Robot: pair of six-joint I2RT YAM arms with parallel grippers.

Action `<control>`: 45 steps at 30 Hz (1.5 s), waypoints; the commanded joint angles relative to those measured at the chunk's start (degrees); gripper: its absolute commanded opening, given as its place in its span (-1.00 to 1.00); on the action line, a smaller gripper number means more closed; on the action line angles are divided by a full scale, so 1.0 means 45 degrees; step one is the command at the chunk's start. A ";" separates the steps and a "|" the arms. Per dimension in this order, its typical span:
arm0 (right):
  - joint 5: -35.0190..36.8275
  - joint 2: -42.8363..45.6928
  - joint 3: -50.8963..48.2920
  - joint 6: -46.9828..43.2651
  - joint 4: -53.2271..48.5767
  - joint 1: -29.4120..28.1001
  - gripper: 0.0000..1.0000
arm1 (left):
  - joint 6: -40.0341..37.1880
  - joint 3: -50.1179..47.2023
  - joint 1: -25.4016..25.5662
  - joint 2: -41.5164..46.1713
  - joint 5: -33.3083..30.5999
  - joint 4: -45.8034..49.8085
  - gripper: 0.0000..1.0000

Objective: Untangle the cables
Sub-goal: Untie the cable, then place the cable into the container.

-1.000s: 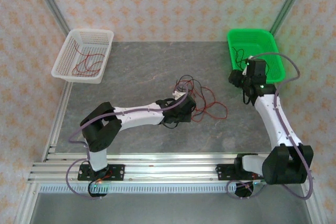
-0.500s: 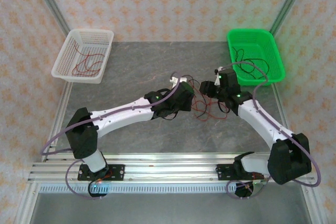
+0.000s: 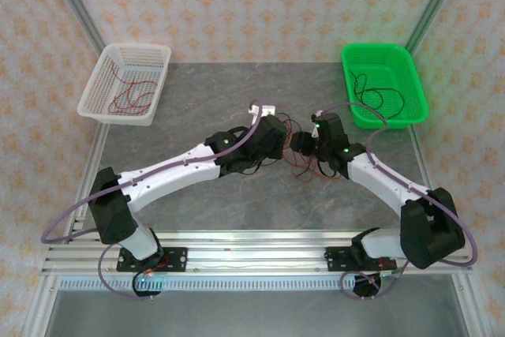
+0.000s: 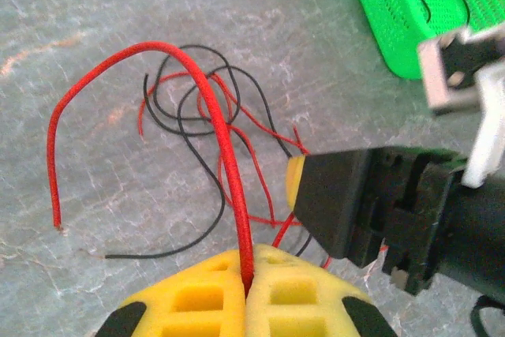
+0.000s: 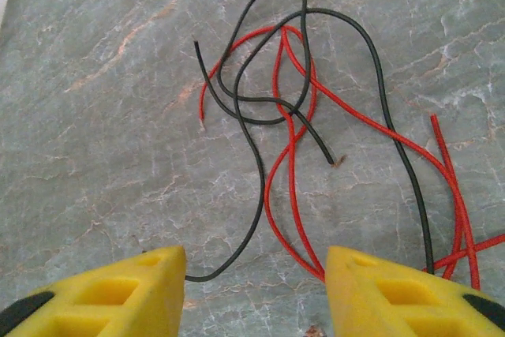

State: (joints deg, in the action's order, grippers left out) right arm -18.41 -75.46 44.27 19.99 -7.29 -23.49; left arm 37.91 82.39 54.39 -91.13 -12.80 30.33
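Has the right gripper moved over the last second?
Yes. The right gripper has left the green basket and swung left, toward the tangled cables mid-table.

- Yellow pads of the left gripper pinch a red cable, which arches up and leftward.
- Behind it, loose red and black cables tangle on the grey table.
- The right gripper sits beside them.
- Green basket, far right.

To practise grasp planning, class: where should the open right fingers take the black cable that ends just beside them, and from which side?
Probably its lower stretch near the free end, where the black cable lies alone on the table, clear of the red loops. Come straight down with the right gripper, fingers straddling it; the knot is too crossed.
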 commanded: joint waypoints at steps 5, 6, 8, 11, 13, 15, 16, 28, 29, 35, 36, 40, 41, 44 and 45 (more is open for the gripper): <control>-0.0718 -0.1317 -0.0579 0.0426 0.1473 -0.0093 -0.04 | -0.0884 0.1554 0.0042 0.0518 -0.1244 0.0989 -1.00; -0.0765 -0.1546 -0.0589 0.0433 0.1599 -0.0113 -0.04 | -0.0886 0.1703 0.0045 0.0511 -0.1322 0.1059 -1.00; -0.0808 -0.2059 -0.0648 0.0489 0.1822 -0.0170 -0.06 | -0.1332 0.2081 0.0052 0.0525 -0.1513 0.1241 -1.00; -0.0708 -0.2625 -0.0735 0.0538 0.2066 -0.0246 -0.08 | -0.1630 0.2677 0.0026 0.0530 -0.1852 0.1552 -1.00; -0.0586 -0.2851 -0.0842 0.0577 0.2174 -0.0269 -0.09 | -0.1826 0.3103 -0.0030 0.0527 -0.2070 0.1785 -1.00; -0.0381 -0.2922 -0.0967 0.0622 0.2242 -0.0289 -0.10 | -0.2024 0.3556 -0.0077 0.0526 -0.2359 0.2009 -1.00; -0.0263 -0.2928 -0.1036 0.0636 0.2250 -0.0289 -0.10 | -0.2114 0.3823 -0.0113 0.0526 -0.2510 0.2158 -1.00; 0.0039 -0.2969 -0.1401 0.0636 0.2309 -0.0304 -0.10 | -0.3736 0.8523 -0.1412 -0.0100 -0.4696 0.4411 -1.00; 0.0020 -0.2907 -0.1382 0.0622 0.2260 -0.0318 -0.10 | -0.3878 0.8649 -0.1706 -0.0130 -0.4645 0.4377 -1.00; -0.0365 -0.1806 -0.1189 0.0109 0.1649 -0.0369 -0.09 | -0.4613 0.8859 -0.3650 -0.0340 -0.4242 0.3925 -1.00; -0.0445 -0.1594 -0.1171 0.0017 0.1542 -0.0377 -0.09 | -0.4767 0.8859 -0.3865 -0.0387 -0.4332 0.3793 -1.00; -0.0836 -0.0555 -0.0993 -0.0280 0.0918 -0.0481 -0.08 | -0.5392 0.9057 -0.4913 -0.0735 -0.4619 0.3127 -1.00; -0.0884 -0.0370 -0.0957 -0.0329 0.0762 -0.0511 -0.08 | -0.5478 0.9172 -0.5189 -0.0823 -0.4617 0.3012 -1.00; -0.1215 0.0402 -0.0723 -0.0581 0.0255 -0.0635 -0.08 | -0.5558 0.9494 -0.6249 -0.1174 -0.4661 0.2670 -1.00; -0.1372 0.0637 -0.0607 -0.0715 0.0073 -0.0706 -0.08 | -0.5569 0.9635 -0.6640 -0.1338 -0.4653 0.2603 -1.00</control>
State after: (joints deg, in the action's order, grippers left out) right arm -22.76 -75.42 39.22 19.07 -3.40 -25.98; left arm 15.03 122.83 28.14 -96.09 -32.03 44.73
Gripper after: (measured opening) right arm 0.462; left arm 0.044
